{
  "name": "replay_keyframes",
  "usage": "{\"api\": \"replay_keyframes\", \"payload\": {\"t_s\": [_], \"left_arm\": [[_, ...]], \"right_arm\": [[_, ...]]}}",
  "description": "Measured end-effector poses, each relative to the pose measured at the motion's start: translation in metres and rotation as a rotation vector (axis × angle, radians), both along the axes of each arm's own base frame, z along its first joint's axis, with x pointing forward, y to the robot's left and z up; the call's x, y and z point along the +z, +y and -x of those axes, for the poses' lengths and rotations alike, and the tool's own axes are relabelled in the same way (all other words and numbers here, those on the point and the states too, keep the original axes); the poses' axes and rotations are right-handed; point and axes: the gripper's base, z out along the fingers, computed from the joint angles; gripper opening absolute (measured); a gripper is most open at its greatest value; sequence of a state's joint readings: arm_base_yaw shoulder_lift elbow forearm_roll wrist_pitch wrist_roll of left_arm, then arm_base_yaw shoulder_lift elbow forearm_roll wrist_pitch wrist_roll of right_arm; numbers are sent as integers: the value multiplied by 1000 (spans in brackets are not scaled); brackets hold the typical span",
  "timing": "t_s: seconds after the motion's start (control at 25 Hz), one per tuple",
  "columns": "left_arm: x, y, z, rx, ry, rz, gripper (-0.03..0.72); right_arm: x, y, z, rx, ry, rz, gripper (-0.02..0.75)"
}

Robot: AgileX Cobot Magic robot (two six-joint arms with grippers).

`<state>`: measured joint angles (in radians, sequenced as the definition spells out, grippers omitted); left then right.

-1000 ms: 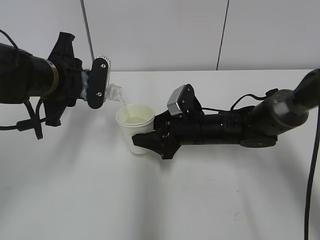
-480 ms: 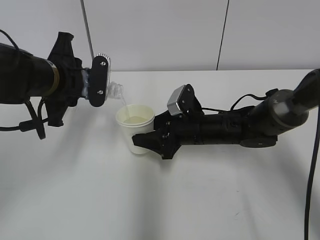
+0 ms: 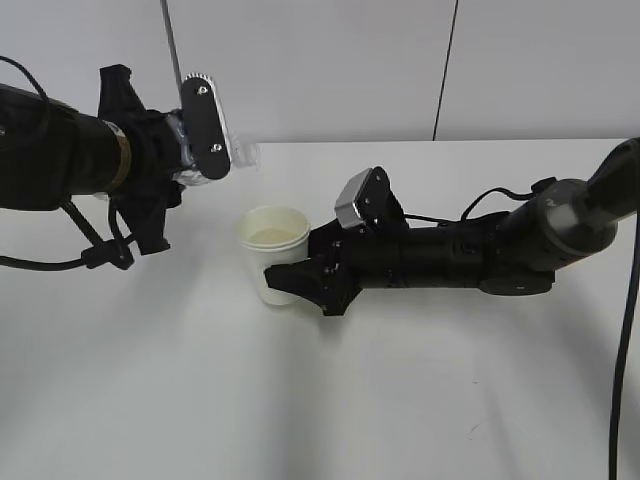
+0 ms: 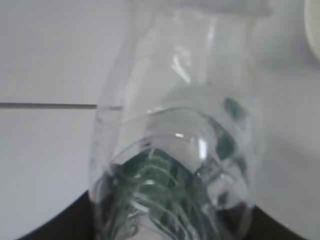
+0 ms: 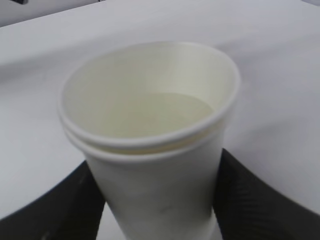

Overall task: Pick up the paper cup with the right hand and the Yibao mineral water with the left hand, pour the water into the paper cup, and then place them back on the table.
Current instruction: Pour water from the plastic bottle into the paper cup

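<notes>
The paper cup point(image 3: 271, 252) stands upright near the table's middle, with water in it. My right gripper point(image 3: 290, 280) is shut on its lower body; in the right wrist view the cup point(image 5: 150, 145) fills the frame between both black fingers point(image 5: 260, 195). My left gripper point(image 3: 205, 150) is shut on the Yibao mineral water bottle point(image 3: 240, 153), held in the air up and left of the cup, its neck pointing right. In the left wrist view the clear bottle point(image 4: 180, 150) with its green label fills the frame; the black fingers show at the bottom corners, on either side of it.
The white table point(image 3: 330, 400) stretches wide in front of both arms. A pale wall with a dark vertical seam point(image 3: 445, 70) stands behind. Black cables point(image 3: 100, 245) hang at the far right edge point(image 3: 625, 330) and under the left arm.
The left gripper has turned and tipped the bottle back up, and the water stream has stopped. The right arm and cup have stayed put.
</notes>
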<state>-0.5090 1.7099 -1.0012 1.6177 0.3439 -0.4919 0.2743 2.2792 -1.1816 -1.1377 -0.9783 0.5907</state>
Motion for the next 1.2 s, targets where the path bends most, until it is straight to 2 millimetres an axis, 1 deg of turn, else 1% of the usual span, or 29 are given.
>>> {"api": "replay_keyframes", "payload": {"t_s": [0.28,0.56,0.76,0.88,1.2], "left_arm": [[-1,-2,1,138,43,263,313],[-1,-3,1,236,74,444,313],[-2,8,-5,325,106,588,313],[-3,18,-9,370,121,653,313],[-4,41,-18,400,177,765,313]], "right_arm": [[2,-1,-4,-56,9,-34,488],[5,-4,-11,-143,26,-74,488],[6,-6,-16,-214,42,-101,488],[7,-8,-19,-256,43,-115,488],[7,-14,-26,-367,41,-134,488]]}}
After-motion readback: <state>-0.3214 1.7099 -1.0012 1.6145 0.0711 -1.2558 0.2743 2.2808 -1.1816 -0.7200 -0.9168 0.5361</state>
